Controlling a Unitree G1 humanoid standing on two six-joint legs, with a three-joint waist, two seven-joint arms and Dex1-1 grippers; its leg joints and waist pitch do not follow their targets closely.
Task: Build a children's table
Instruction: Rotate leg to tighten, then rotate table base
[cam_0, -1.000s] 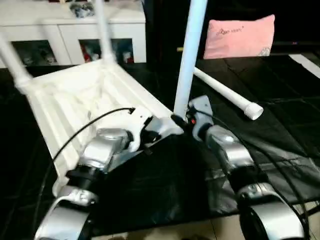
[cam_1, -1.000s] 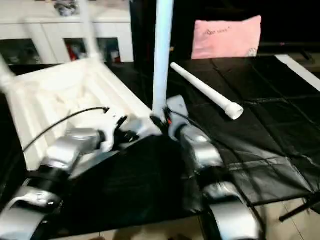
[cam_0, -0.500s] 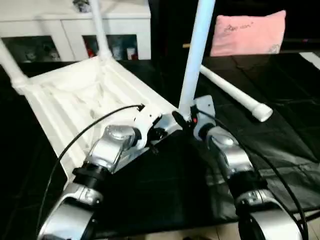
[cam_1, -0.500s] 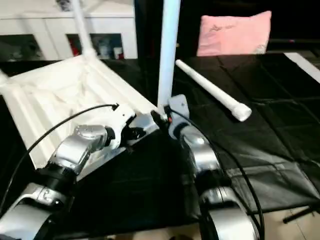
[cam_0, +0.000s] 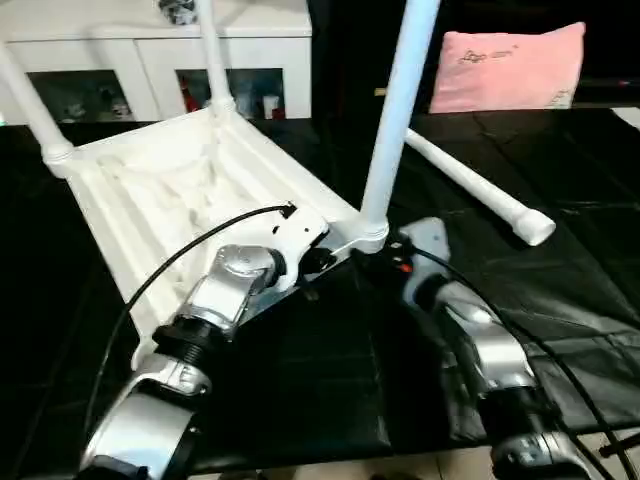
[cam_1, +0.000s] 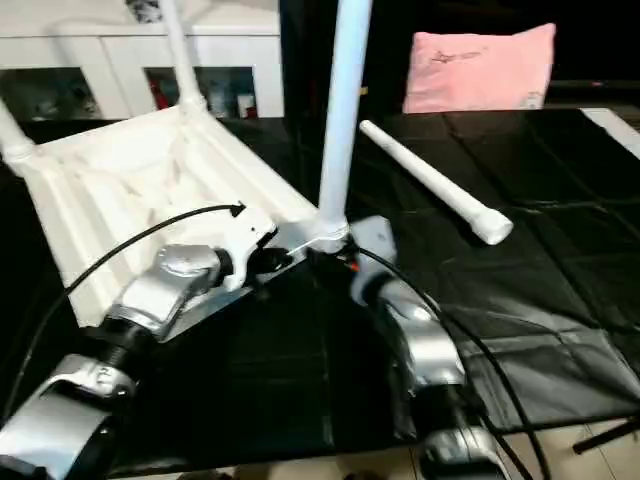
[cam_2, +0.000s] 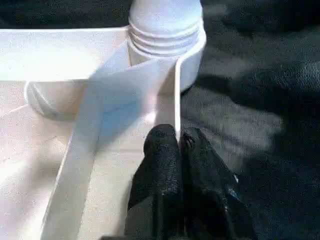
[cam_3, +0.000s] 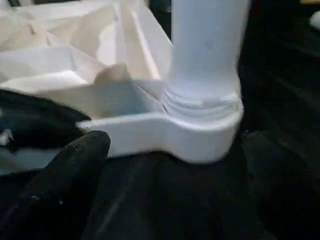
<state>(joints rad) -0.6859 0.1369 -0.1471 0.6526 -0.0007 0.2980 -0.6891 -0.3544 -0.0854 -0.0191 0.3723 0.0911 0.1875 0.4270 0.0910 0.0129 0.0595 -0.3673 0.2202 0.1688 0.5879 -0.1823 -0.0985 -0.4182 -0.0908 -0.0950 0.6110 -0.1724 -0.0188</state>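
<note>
The white plastic rectangular tabletop (cam_0: 170, 200) lies upside down on the black-covered table, ribbed underside facing up, which puts its round corner sockets where the long white tapered tube legs can be dropped in from above. Two legs stand in the far sockets, one at the far left corner (cam_0: 30, 105) and one further right along the far edge (cam_0: 212, 60), in front of the white glass-doored cabinet (cam_0: 150, 60). A third leg (cam_0: 395, 110) stands upright in the near right corner socket (cam_2: 167, 50), its ringed base seated at the socket's mouth. The left gripper (cam_2: 179, 150) has its jaws pinched together on the thin upright rim of the tabletop just beside that socket, apparently to pin the light plastic top down so it does not slide or tip while the leg is worked in. The right gripper (cam_3: 75, 155) sits low on the near side of the same corner, with its jaws apart and holding nothing; one black finger shows just clear of the socket, close enough to steady or press the leg again. The fourth leg (cam_0: 470, 185) lies loose on the black cover to the right, well apart from the tabletop, near a pink cushion (cam_0: 505, 65). By my reading, three legs are in and this last one remains.
</note>
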